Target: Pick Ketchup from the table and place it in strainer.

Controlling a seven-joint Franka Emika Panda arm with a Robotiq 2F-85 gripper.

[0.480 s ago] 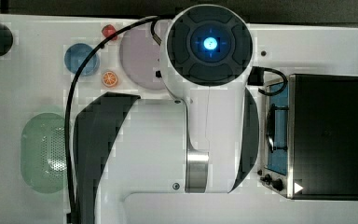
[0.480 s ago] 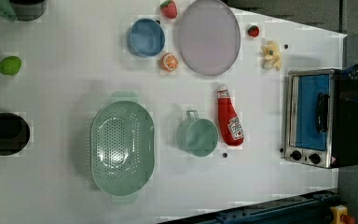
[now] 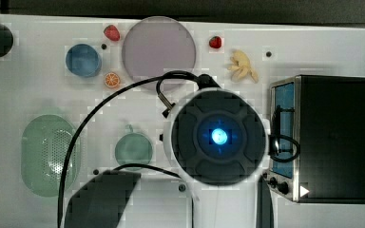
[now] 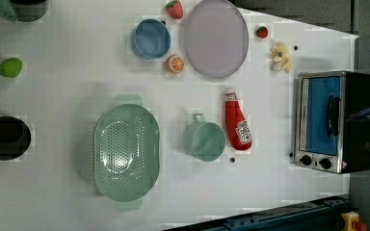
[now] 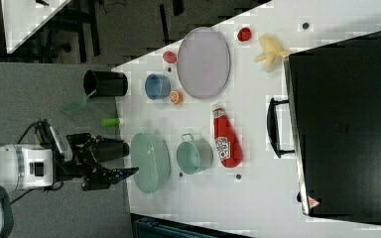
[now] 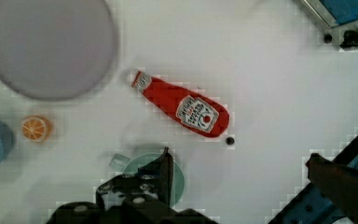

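Observation:
The ketchup (image 4: pixel 237 126) is a red squeeze bottle lying flat on the white table between the teal cup (image 4: pixel 204 140) and the toaster oven (image 4: pixel 325 120). It also appears in the right view (image 5: pixel 225 139) and the wrist view (image 6: pixel 182 103). The pale green strainer (image 4: pixel 125 151) stands on the far side of the cup from the bottle, with nothing inside it. My gripper (image 6: pixel 242 175) hangs high above the table, open, with nothing between its fingers. In the right view the gripper (image 5: pixel 121 159) shows well clear of the tabletop. In the top view my wrist (image 3: pixel 218 135) covers the bottle.
A grey plate (image 4: pixel 214 38), a blue bowl (image 4: pixel 150 38), an orange slice (image 4: pixel 175 63), two strawberries and a banana (image 4: pixel 280 57) lie along one side of the table. A lime (image 4: pixel 9 67) and a black cup (image 4: pixel 5 137) sit beyond the strainer.
In the top view my arm has swung from over the grey plate toward the top view's bottom, ending over the ketchup's spot. The objects on the table have not moved.

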